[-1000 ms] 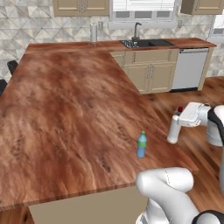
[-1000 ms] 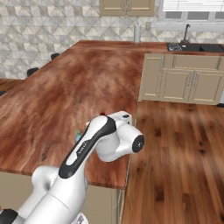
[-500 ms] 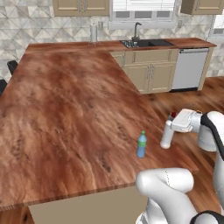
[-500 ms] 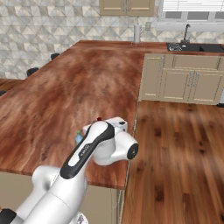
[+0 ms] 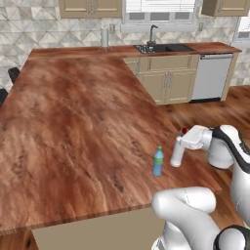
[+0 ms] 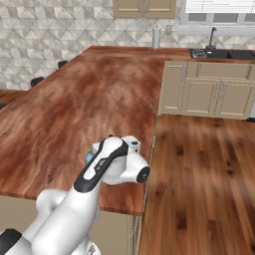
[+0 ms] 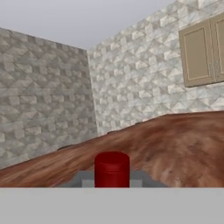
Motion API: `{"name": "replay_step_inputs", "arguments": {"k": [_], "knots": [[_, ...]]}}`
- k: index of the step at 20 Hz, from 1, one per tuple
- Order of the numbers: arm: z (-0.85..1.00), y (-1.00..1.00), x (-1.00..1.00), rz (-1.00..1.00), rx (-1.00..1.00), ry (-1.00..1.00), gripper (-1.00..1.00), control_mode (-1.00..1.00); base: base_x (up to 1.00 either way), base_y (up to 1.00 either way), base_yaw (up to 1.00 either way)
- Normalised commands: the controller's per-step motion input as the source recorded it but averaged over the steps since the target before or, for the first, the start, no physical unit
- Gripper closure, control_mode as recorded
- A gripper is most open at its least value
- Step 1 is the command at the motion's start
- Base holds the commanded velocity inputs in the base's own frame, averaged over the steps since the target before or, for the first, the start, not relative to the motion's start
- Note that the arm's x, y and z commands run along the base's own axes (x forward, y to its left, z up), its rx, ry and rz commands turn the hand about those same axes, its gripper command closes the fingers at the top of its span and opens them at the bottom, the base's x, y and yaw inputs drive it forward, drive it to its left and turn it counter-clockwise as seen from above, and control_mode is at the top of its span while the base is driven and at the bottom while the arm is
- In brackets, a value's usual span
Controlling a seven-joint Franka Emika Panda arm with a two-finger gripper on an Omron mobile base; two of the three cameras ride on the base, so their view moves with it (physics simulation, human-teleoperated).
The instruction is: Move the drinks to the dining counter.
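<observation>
White bottle with the red cap (image 5: 177,155), clamped in the end effector (image 5: 181,146), is coming in from over the floor and lowering onto the desk (image 5: 73,127) edge just beside the blue-green bottle (image 5: 157,161), so release looks close.

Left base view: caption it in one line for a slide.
Gripper shut on the white bottle, holding it above the dining counter near its right edge, beside the standing blue-green bottle.
</observation>
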Motion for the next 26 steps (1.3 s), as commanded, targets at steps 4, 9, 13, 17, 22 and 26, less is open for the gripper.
{"name": "replay_step_inputs", "arguments": {"k": [4, 9, 13, 17, 22, 26], "knots": [[-0.29, 0.00, 0.33, 0.00, 0.00, 0.00, 1.00, -1.00, 0.00, 0.00, 0.00], [-0.32, 0.00, 0.33, 0.00, 0.00, 0.00, 1.00, -1.00, 0.00, 0.00, 0.00], [-0.27, 0.00, 0.30, 0.00, 0.00, 0.00, 1.00, -1.00, 0.00, 0.00, 0.00], [-0.20, 0.00, 0.20, 0.00, 0.00, 0.00, 1.00, -1.00, 0.00, 0.00, 0.00], [-0.18, 0.00, 0.11, 0.00, 0.00, -0.02, 1.00, -1.00, 0.00, 0.00, 0.00], [-0.20, 0.00, 0.08, 0.00, 0.00, -0.03, 1.00, -1.00, 0.00, 0.00, 0.00]]}}
